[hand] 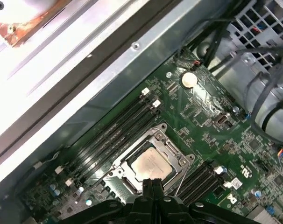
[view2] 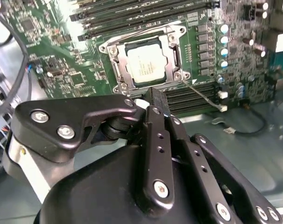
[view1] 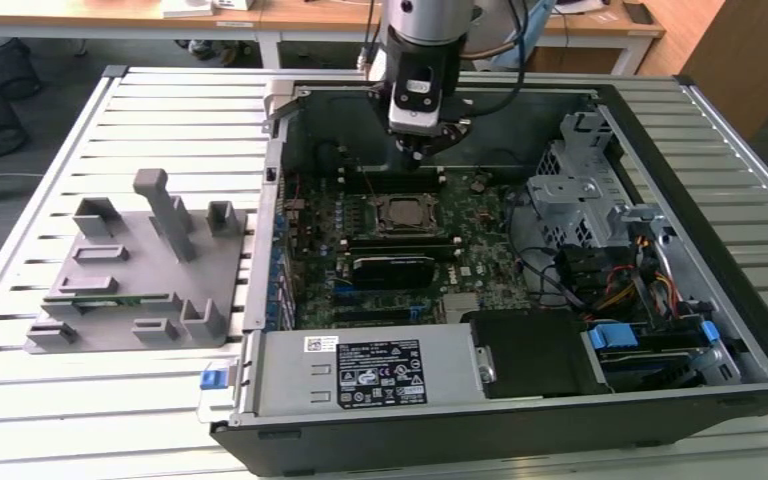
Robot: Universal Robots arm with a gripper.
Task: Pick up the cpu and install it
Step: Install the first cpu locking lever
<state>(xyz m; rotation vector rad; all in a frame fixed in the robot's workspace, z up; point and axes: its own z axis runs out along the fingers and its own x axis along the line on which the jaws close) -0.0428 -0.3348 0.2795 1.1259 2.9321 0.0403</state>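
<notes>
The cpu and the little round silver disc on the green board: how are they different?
The cpu is square; the disc is round. The cpu is bigger. The cpu sits inside a metal frame; the disc sits out on the open board. Both are shiny and lie flat.

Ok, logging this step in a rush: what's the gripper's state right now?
Gripper: closed, holding nothing; the cpu sits in the socket.
</notes>
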